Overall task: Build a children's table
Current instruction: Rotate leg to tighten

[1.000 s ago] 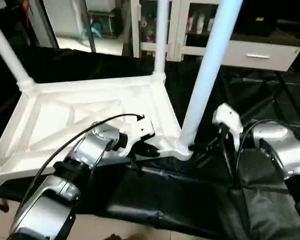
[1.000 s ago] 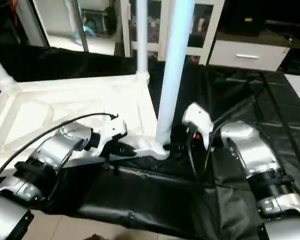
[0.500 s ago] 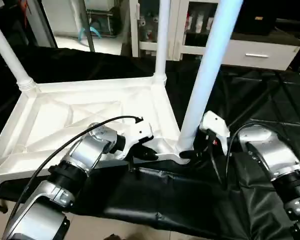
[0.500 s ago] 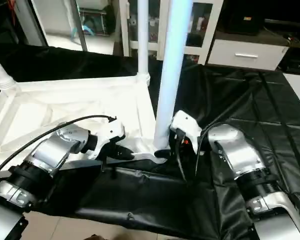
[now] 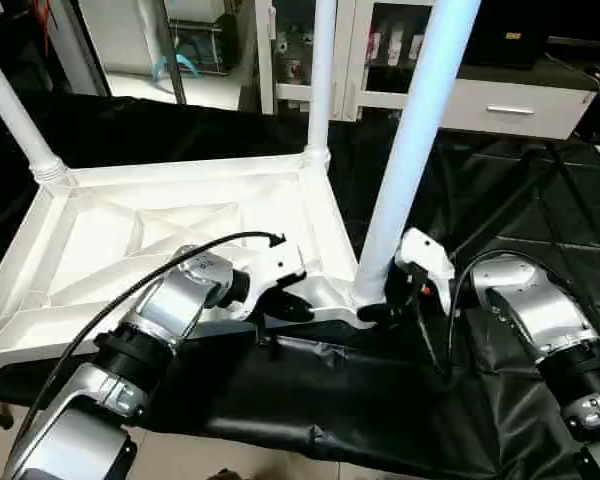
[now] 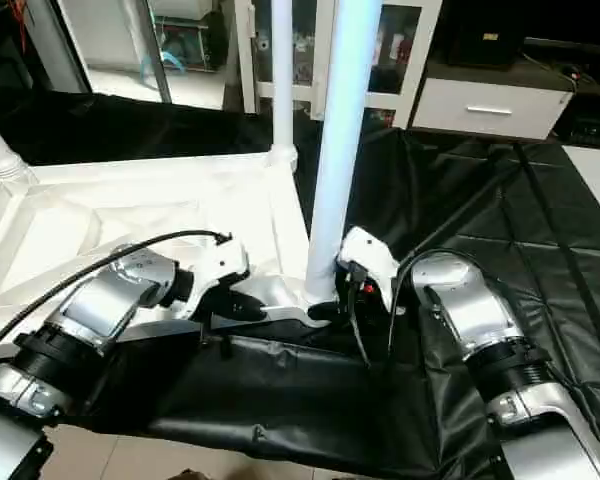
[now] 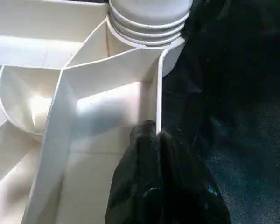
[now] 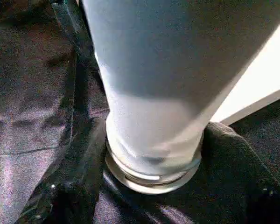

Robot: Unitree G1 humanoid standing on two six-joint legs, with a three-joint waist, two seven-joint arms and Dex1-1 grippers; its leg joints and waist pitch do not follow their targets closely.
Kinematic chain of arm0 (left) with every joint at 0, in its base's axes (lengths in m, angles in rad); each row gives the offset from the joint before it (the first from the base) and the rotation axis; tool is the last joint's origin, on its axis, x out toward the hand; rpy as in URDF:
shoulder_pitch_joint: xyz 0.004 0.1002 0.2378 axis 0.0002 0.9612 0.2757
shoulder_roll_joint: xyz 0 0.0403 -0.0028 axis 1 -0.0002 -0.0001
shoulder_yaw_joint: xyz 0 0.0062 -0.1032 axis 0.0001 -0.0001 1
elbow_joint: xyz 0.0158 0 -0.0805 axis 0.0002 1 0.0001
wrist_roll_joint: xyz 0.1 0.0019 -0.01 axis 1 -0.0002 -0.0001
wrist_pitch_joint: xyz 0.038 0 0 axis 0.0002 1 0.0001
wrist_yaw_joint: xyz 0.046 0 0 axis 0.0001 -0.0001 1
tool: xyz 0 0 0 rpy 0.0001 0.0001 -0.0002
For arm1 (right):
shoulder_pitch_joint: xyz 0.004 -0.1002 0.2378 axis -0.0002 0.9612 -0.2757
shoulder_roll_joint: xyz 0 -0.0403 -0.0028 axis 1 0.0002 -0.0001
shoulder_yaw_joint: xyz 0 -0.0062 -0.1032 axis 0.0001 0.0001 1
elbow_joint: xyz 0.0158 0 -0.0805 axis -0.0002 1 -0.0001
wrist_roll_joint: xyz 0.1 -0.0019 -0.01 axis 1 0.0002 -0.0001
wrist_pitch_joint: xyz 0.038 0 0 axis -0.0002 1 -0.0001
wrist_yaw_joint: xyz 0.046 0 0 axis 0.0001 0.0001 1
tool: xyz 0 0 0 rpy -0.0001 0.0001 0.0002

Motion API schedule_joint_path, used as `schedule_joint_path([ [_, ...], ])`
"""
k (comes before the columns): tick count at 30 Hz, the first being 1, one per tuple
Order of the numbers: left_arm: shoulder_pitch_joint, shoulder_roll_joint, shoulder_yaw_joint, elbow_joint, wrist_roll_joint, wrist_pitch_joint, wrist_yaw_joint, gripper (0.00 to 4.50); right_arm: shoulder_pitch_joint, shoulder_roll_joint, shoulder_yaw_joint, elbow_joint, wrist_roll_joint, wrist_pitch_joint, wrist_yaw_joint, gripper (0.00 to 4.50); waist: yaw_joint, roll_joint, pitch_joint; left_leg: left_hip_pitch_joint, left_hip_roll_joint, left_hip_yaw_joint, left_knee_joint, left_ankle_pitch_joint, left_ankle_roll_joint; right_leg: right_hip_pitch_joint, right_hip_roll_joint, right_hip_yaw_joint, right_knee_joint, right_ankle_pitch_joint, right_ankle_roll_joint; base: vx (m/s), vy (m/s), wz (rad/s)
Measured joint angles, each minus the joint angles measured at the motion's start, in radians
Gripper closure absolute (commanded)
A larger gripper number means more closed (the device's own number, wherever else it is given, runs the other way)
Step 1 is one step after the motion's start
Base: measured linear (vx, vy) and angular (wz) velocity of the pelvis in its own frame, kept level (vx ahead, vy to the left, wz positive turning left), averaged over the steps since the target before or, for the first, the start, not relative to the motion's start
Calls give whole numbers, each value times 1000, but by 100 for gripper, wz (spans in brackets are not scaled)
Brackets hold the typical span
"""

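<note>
The children's table lies upside down on black cloth: a white ribbed tabletop (image 5: 130,240) with three legs standing up from its corners. The nearest leg (image 5: 410,150) rises from the near right corner socket (image 7: 149,18). My left gripper (image 5: 298,305) is shut on the tabletop's thin near rim (image 7: 157,93), just beside that socket. My right gripper (image 5: 375,310) is at the base of the near leg (image 8: 154,116), with one black finger (image 8: 86,154) pressed against each side of its collar.
Two more legs stand at the far corners, one in the middle (image 5: 322,80) and one at the left (image 5: 15,110). Black cloth (image 5: 330,400) covers the work surface and ends at bare floor (image 5: 180,450) close to me. White cabinets (image 5: 510,105) stand behind.
My right gripper has moved left up to the base of the near leg and its fingers have come in around it. The left gripper has kept its hold on the rim.
</note>
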Motion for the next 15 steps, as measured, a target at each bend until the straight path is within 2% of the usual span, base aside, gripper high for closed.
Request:
schedule_joint_path([
  [6,17,10,5,-24,-1,9,1,450,0,9,0,2,-1,-1,3,178,-5,0,0,1,0,0,0,0,0,0,0,0,0,0,0,0,0,0],
  [9,18,5,15,-16,-1,16,19,450,0,35,-13,25,-3,-13,-36,178,-13,-1,-1,2,0,0,0,0,0,1,1,0,1,0,0,0,0,0],
  [12,-3,-40,57,53,10,2,126,450,-31,123,-58,111,-18,-11,-211,178,-36,-1,-1,4,0,0,1,2,-2,2,1,0,1,2,-2,0,0,0],
  [15,-55,-152,124,180,14,1,309,450,-50,240,-153,201,-16,2,-498,178,-46,-1,0,5,-1,-1,2,3,-4,3,0,0,0,1,-1,0,0,0],
])
